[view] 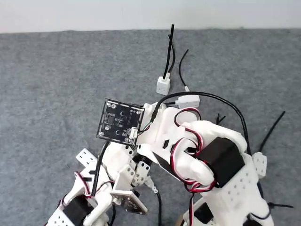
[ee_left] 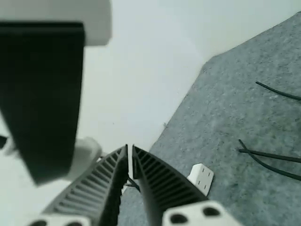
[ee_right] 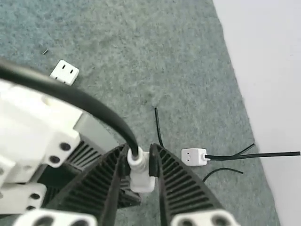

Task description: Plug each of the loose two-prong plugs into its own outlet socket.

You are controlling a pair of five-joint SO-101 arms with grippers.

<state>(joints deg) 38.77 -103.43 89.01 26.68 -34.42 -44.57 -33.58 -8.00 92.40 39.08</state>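
right gripper [ee_right: 139,149] is clamped on a white two-prong plug with thick black cord [ee_right: 141,176]. jaws are closed down to the plug's width, and the cord runs back over the arm. left gripper [ee_left: 130,149] is pinched to a hairline slit with nothing in it.

high view, clock from frame centre: the arms crowd 5 to 7 o'clock on the grey felt table [view: 56,75]. the held plug is hidden under the right arm, just below centre, where its cord hangs down toward 7 o'clock.

a white cube socket on a black lead [ee_right: 193,157] lies well away from the held plug, with both slots bare. in the high view it's at 12 o'clock. a flat white two-slot socket block [ee_right: 65,72] sits well apart from the plug, slots also bare. a small white holed block [ee_left: 201,176] lies near the left gripper's tips; cannot tell if it's the same block.

a white oblong piece with a thin black wire lies at 4 o'clock of the cube. plug, socket block or both, not sure. a white block at the 4 o'clock edge [view: 259,164] is half behind the right arm, so plug or socket is unclear.

progress: the white oblong piece is unclear, so can't tell if any plug is done. one plug is in hand, well away from the cube socket and not yet lined up. the rest is left: insert this one, then pick up and seat the others.
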